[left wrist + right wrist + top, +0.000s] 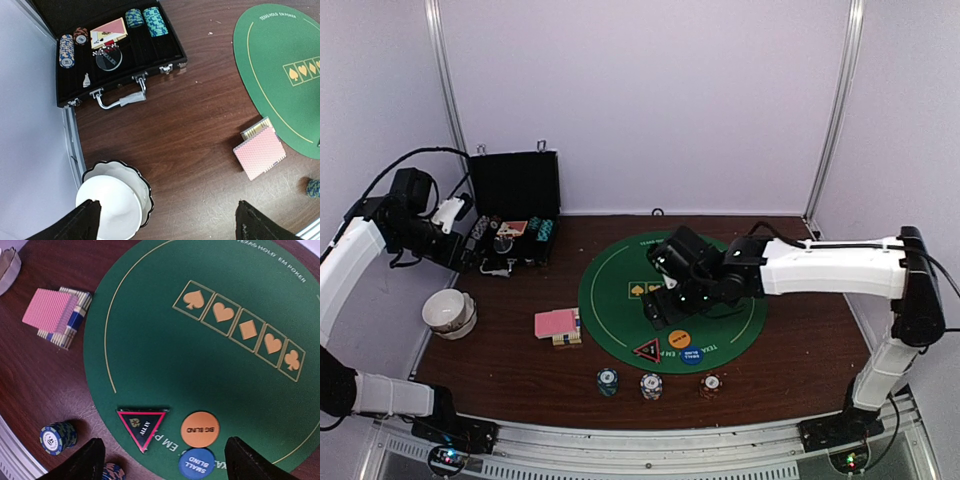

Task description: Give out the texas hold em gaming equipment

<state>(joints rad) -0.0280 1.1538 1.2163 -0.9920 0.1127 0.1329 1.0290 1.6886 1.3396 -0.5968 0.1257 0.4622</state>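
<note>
**Right arm.** Your right arm rises from its base on the right, and its forearm lies leftward over the green mat (730,330). The wrist is bent down, so the right gripper (164,445) hangs above the mat's near part. Its fingers (82,462) stand spread, with nothing between them.

**Markers on the mat.** Below that gripper lies the triangle marker (142,426). Its flat edge faces the mat's centre and its apex aims at the rim lettering. Just beside it you see the orange disc (200,429), and the blue disc (196,463) sits just beside that, nearer the rim.

**Cards.** The playing cards (556,323) lie face down just off the mat's left edge. Their long axis runs roughly left to right in the top view, and they rest askew on a striped card box (75,322).

**Chips.** Three stacks stand upright in a row on the table (800,340) by its front edge, apart from one another: the teal stack (608,381), the blue-white stack (651,385) and the brown-red stack (711,384).

**Left arm.** Your left arm bends back and to the left. The left gripper (167,210) hangs between the open black case (150,55) and the white bowl (145,190), its fingers spread and empty.
</note>
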